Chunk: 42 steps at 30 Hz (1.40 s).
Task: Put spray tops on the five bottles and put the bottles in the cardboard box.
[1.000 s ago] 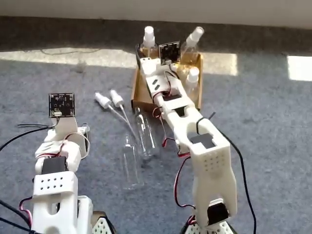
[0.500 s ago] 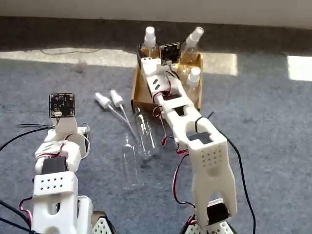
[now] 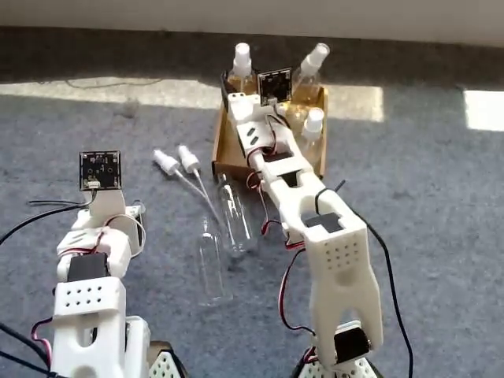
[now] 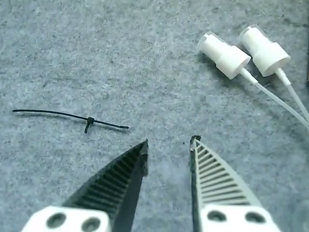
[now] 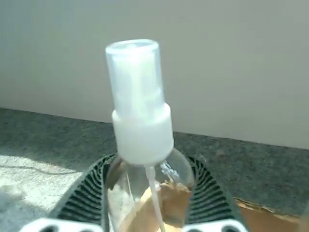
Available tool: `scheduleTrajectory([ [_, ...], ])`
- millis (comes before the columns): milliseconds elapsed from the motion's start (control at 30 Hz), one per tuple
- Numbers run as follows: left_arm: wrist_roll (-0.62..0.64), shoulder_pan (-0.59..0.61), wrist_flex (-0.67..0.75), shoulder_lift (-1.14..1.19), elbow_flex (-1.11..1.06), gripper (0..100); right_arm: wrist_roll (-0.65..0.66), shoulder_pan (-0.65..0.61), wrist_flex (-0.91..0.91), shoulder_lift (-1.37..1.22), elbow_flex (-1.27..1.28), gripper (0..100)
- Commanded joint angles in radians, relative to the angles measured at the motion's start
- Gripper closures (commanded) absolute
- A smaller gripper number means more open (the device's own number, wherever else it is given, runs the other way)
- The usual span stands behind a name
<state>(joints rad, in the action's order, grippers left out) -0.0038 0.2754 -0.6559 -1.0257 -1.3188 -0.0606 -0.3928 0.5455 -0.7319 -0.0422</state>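
The cardboard box [image 3: 224,140] stands at the back of the carpet with three capped bottles upright in it. My right gripper [image 5: 149,166] reaches into the box and is shut on the back-left capped bottle [image 5: 140,125] [image 3: 241,66], a finger on each side of its body. Two bare bottles [image 3: 235,213] [image 3: 209,261] lie on the carpet between the arms. Two loose spray tops [image 4: 224,54] [image 4: 265,48] lie ahead of my left gripper [image 4: 169,143], which hovers open over bare carpet with nothing in it.
A black zip tie [image 4: 72,117] lies on the carpet near the left gripper. The other capped bottles [image 3: 313,61] [image 3: 312,126] stand at the box's right side. Grey carpet spreads free to the right of the box and arms.
The right arm has shifted very slightly left, with the bottle still between its fingers. The left arm, loose tops and bare bottles have stayed put.
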Motion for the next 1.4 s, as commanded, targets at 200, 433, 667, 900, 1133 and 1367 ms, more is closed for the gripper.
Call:
scheduleTrajectory([
  [200,-0.005,-0.021,0.02,-0.018,0.005,86,-0.005,0.019,0.024,0.022,-0.054,85.7],
  [433,-0.003,-0.021,0.02,-0.018,0.005,86,-0.005,0.013,0.015,0.022,-0.054,85.3],
  [667,-0.003,-0.021,0.02,-0.018,0.005,86,-0.005,0.012,-0.051,0.022,-0.062,85.2],
  [900,-0.003,-0.021,0.02,-0.018,0.005,86,-0.005,0.012,-0.051,0.022,-0.062,85.1],
  [1133,-0.003,-0.021,0.02,-0.018,0.005,86,-0.008,0.007,-0.053,0.022,-0.062,76.9],
  [1367,-0.003,-0.021,0.02,-0.018,0.005,86,-0.009,0.005,-0.053,0.022,-0.062,76.9],
])
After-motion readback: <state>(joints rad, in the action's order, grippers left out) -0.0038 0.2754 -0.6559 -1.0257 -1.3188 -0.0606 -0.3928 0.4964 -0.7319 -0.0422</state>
